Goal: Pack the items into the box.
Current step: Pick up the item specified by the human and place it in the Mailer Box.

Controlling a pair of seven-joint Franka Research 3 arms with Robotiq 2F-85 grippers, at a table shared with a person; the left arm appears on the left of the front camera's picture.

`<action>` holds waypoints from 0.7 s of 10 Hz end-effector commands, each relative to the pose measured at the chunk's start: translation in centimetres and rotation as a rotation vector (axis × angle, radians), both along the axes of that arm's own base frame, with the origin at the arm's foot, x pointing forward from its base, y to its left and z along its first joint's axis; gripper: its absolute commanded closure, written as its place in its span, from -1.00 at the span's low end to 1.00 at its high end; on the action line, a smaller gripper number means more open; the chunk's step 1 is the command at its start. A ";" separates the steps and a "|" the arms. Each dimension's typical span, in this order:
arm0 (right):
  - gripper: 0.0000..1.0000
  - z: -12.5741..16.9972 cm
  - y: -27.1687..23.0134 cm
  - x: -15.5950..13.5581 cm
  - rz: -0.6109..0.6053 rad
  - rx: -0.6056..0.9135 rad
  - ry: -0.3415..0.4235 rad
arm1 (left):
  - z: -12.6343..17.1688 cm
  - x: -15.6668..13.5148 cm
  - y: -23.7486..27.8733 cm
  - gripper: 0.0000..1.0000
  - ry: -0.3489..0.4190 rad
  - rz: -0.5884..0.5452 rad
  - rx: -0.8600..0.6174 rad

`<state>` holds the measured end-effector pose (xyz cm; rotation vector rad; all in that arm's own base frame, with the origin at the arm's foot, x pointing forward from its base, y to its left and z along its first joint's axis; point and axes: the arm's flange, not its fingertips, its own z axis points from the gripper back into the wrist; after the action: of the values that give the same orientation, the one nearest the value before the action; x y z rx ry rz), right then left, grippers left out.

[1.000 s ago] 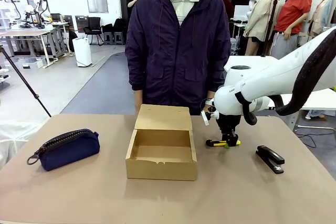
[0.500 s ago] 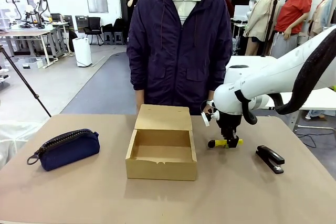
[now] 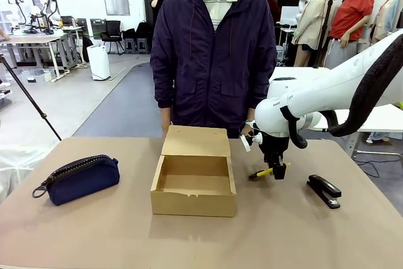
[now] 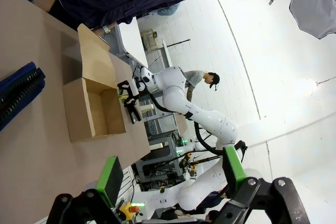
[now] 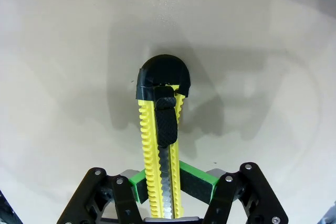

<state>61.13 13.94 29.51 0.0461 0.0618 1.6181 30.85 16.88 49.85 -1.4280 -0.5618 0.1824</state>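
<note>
- We are looking across a tan worktop (image 3: 94, 231) at a person (image 3: 214, 61) in a dark purple zipped jacket, who is standing at its far edge.
- The right gripper (image 3: 276, 171) is pointing down, its green pads clamping the utility knife (image 3: 264, 171) partway along its length.
- From the right wrist, we are seeing the right gripper (image 5: 170, 182) squeezing the knife's (image 5: 160, 129) ridged yellow sides, with the black slider and black cap pointing away.
- The knife is hanging tilted just above the worktop, between the box and the stapler, its black end lower and nearer the box.
- The cardboard box (image 3: 194, 203) is sitting open mid-worktop, its flap lid standing up towards the far edge.
- The navy pouch (image 3: 82, 177) is lying near the left edge, well apart from the box.
- A black stapler (image 3: 324, 190) is lying near the right edge.
- The left gripper (image 4: 170, 171) is holding its fingers wide apart, gripping nothing, high over the worktop.
- Small dark lettering on the right arm's white shell is too small for us to read.
</note>
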 end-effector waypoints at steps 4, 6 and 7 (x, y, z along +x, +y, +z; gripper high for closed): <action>1.00 1.1 -0.8 1.1 0.033 0.121 0.103 | 0.2 0.1 0.1 -1.00 -0.023 -0.002 -0.016; 1.00 3.7 -1.9 0.4 0.028 0.145 0.077 | 0.2 0.1 0.1 -1.00 -0.023 -0.002 -0.016; 1.00 5.0 -2.4 0.1 0.023 0.154 0.068 | 0.2 0.1 0.1 -1.00 -0.023 -0.002 -0.016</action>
<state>61.74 12.08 32.75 0.1946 0.0135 1.6325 30.85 16.88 49.85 -1.4281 -0.5616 0.1825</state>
